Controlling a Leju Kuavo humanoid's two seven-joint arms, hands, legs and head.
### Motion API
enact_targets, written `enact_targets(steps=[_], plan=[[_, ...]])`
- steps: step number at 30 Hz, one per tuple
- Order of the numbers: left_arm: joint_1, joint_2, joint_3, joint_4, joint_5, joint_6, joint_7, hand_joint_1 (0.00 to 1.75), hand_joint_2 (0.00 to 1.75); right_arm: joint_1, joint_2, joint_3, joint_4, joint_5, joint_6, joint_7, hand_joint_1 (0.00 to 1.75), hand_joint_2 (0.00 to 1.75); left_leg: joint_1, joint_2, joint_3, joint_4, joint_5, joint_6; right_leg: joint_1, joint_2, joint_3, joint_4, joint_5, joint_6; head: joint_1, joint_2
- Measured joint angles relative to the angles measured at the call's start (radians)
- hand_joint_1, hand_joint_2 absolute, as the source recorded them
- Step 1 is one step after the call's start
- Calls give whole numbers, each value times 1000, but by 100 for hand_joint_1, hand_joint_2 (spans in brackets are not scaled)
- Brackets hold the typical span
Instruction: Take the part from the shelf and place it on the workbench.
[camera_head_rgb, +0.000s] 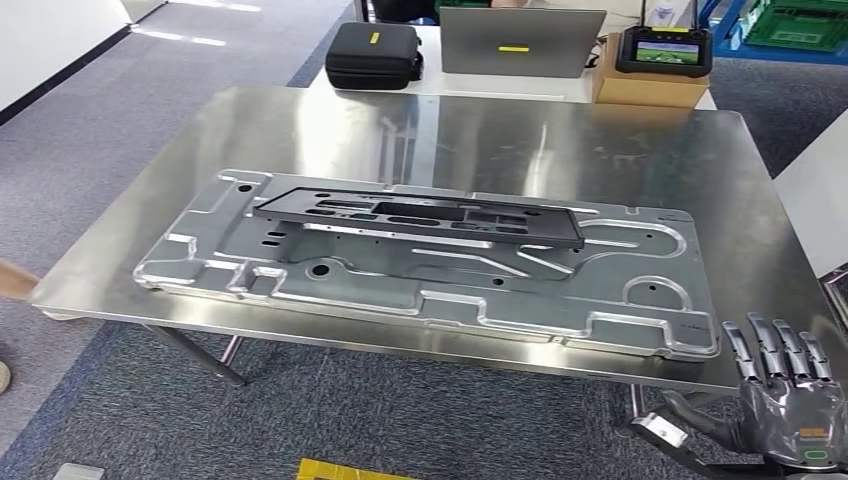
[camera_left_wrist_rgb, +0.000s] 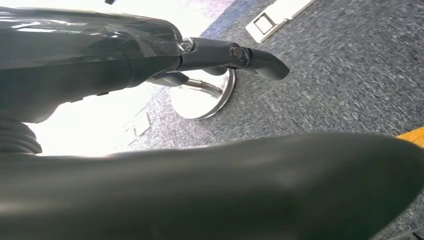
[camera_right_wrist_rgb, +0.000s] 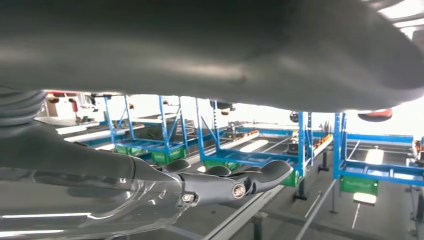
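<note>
A long black slotted part (camera_head_rgb: 420, 215) lies flat on a large stamped silver panel (camera_head_rgb: 420, 290) that rests on the steel workbench (camera_head_rgb: 600, 140). My right hand (camera_head_rgb: 785, 395) hangs off the bench's near right corner, fingers straight and apart, holding nothing. The right wrist view has the same right hand (camera_right_wrist_rgb: 235, 187) with fingers stretched out and nothing in them. In the left wrist view my left hand (camera_left_wrist_rgb: 235, 57) is over grey carpet, fingers extended and holding nothing.
Behind the bench stands a white table with a black case (camera_head_rgb: 373, 55), a laptop (camera_head_rgb: 520, 42), and a controller (camera_head_rgb: 663, 50) on a cardboard box. Blue racks with green bins (camera_right_wrist_rgb: 220, 150) stand farther off. Grey carpet surrounds the bench.
</note>
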Motion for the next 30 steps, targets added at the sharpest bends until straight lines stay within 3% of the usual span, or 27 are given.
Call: enact_targets(steps=[2,5,7,9,10,11,12,13,15,17,19,21,23,25,26,27,28,30], plan=[[-3,0,0,0,0,0,0,0,0,-1,0,0,0,-1,0,-1,0,0,-5,0,40,-77,18,7,1,0,-6,0,10,12,0,0],[-1,0,0,0,0,0,0,0,0,-2,0,-1,0,-1,0,-3,0,0,-9,3,31,-86,32,21,-2,1,-10,-3,19,33,0,0],[-1,1,0,0,0,1,0,0,0,-3,-1,-1,2,-1,0,-4,0,0,-6,8,17,-92,51,37,-2,4,-22,33,-30,38,1,0],[-2,1,0,0,0,1,0,0,0,-4,-1,-2,4,-2,0,-4,0,0,-8,13,-3,-91,65,46,1,5,-50,140,-120,37,2,0],[-2,1,0,0,0,0,0,0,0,-4,-1,-2,4,-2,0,-4,0,0,-10,14,-13,-89,71,48,3,6,-62,197,-151,37,2,0],[-1,1,0,0,0,0,0,0,0,-4,-1,-2,6,-3,0,-5,0,0,-12,16,-23,-87,77,49,5,6,-62,235,-163,38,2,0],[-1,1,0,0,0,0,0,0,0,-4,-1,-2,7,-3,0,-5,0,0,-14,18,-32,-85,83,50,6,6,-46,238,-155,38,2,0],[-1,1,0,0,0,0,0,0,0,-4,-1,-2,7,-3,0,-5,0,0,-15,18,-39,-82,87,50,8,6,-12,203,-132,37,2,0],[-2,0,0,0,0,0,0,0,0,-6,-1,-2,8,-4,0,-6,0,0,-18,19,-50,-73,93,47,12,6,85,62,-85,30,2,0],[-3,0,0,0,0,0,0,0,0,-7,-1,-3,8,-6,0,-6,0,0,-21,19,-58,-64,97,39,17,6,142,-34,-71,23,2,0],[-3,0,0,0,0,0,0,0,0,-7,-2,-4,8,-9,0,-7,0,0,-21,19,-65,-60,106,28,19,6,142,-50,-71,17,2,0],[-2,1,1,0,0,0,0,0,0,-7,-1,-4,8,-11,0,-9,0,0,-20,16,-75,-48,94,16,15,2,131,-55,-62,2,1,0],[-2,2,1,0,0,1,0,0,0,-7,0,-3,8,-13,0,-12,0,0,-14,13,-100,15,28,2,10,-3,113,-58,-47,-14,0,0],[-2,2,1,0,0,1,0,0,0,-6,0,-3,9,-14,0,-16,0,0,-6,13,-134,136,-52,-10,11,-4,91,-56,-32,-17,0,0],[-2,2,1,0,0,1,0,0,0,-6,1,-3,10,-14,0,-17,0,0,-3,13,-141,183,-71,-14,11,-4,79,-54,-25,-15,0,0],[-2,2,1,0,0,1,0,0,0,-6,1,-3,10,-14,0,-18,0,0,-2,13,-134,200,-68,-16,12,-5,68,-51,-18,-14,0,0],[-2,2,1,0,0,1,-1,0,0,-6,1,-3,10,-14,0,-19,0,0,-2,13,-109,178,-46,-15,12,-5,58,-48,-13,-12,0,0],[-3,2,1,0,0,1,-1,0,0,-6,1,-3,10,-15,0,-20,0,0,-2,13,-17,44,8,-9,12,-5,42,-42,-3,-7,0,0]])
